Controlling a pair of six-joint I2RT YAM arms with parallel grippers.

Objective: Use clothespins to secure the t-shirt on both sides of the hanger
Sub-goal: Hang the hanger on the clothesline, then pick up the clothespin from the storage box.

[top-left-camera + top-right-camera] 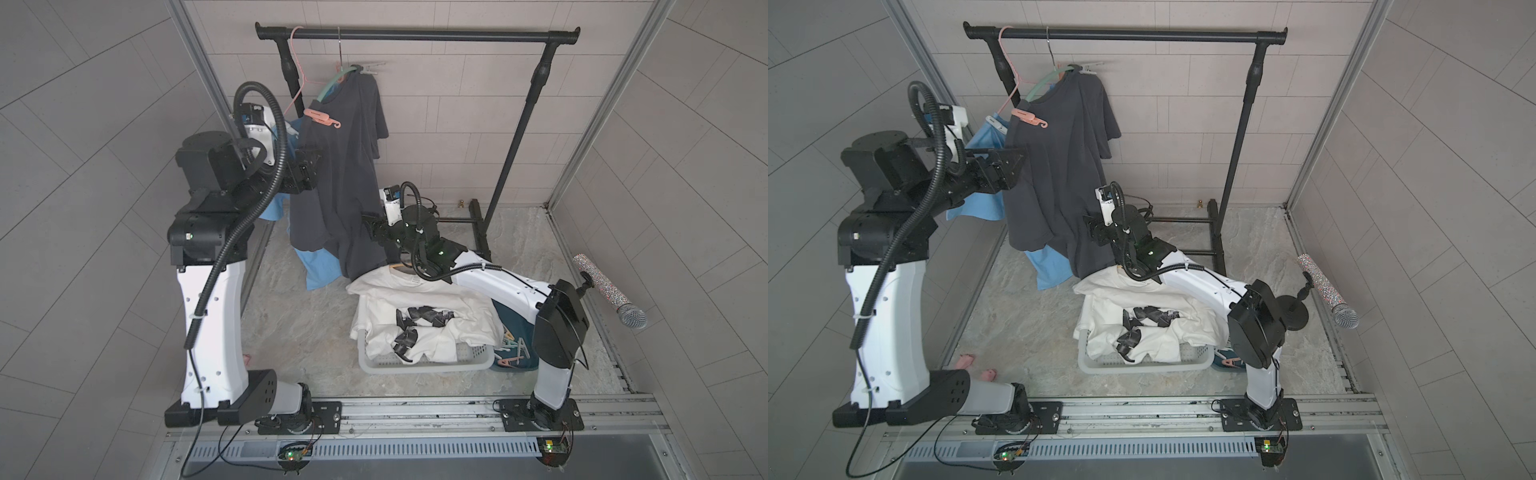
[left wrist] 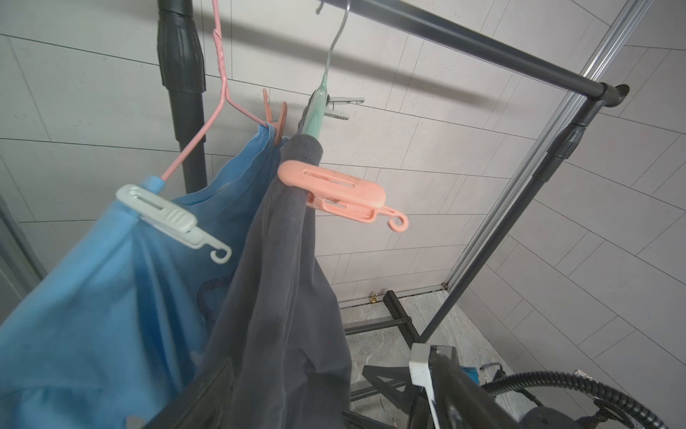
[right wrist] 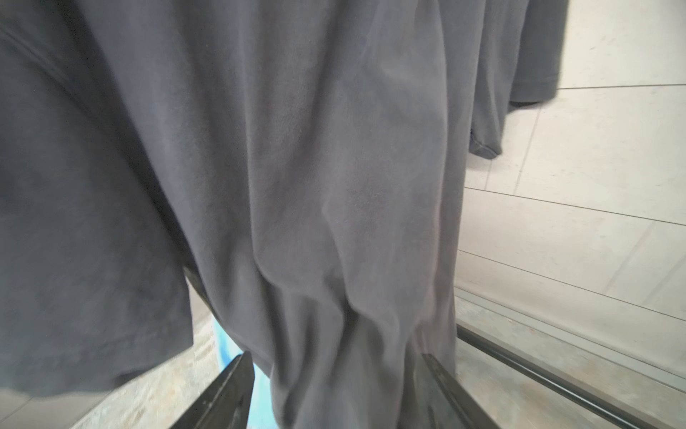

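Dark shirt: the dark grey t-shirt (image 1: 338,178) hangs from a mint green hanger (image 1: 332,85) on the left part of the black clothes rail (image 1: 415,35). Its hem reaches down to the laundry basket (image 1: 424,366).
Near shoulder: a coral pink clothespin (image 2: 334,193) clamps the fabric over the hanger's near arm.
Far shoulder: a grey clothespin (image 2: 343,107) sits on the hanger's far arm, close beside the neck. Whether it bites the fabric cannot be told.
Left gripper: the left gripper (image 2: 328,358) is raised at the shirt's left side, below the coral pin. Its jaws are spread wide, and dark fabric hangs between them.
Right gripper: the right gripper (image 3: 336,356) is low at the shirt's right side. Its jaws stand wide apart with a bunched fold of shirt between them.
Neighbour: a blue t-shirt (image 2: 111,297) on a pink wire hanger (image 2: 219,93) hangs left of the dark shirt and touches it. A white clothespin (image 2: 167,213) is on its near shoulder.
Spare clothespins: the spare clothespins (image 1: 512,354), in pastel colours, lie in a teal tub just right of the basket, partly hidden by the right arm.
Basket: it holds a white t-shirt (image 1: 415,303) with a black print.
Right edge: a glittery microphone (image 1: 611,295) on a stand.
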